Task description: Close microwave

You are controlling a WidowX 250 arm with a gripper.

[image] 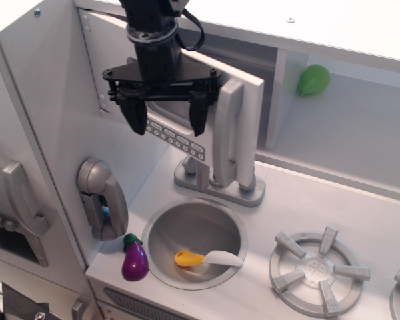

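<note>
claw (167, 115) fronts microwave (217, 113); faucet (213, 180) below.

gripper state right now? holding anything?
Black gripper: open, holding nothing; its fingers are spread in front of the white microwave door with the tall grey handle, which is still partly open.

Gripper (168, 119) before microwave (243, 120) door; sink (161, 230) below.
</note>
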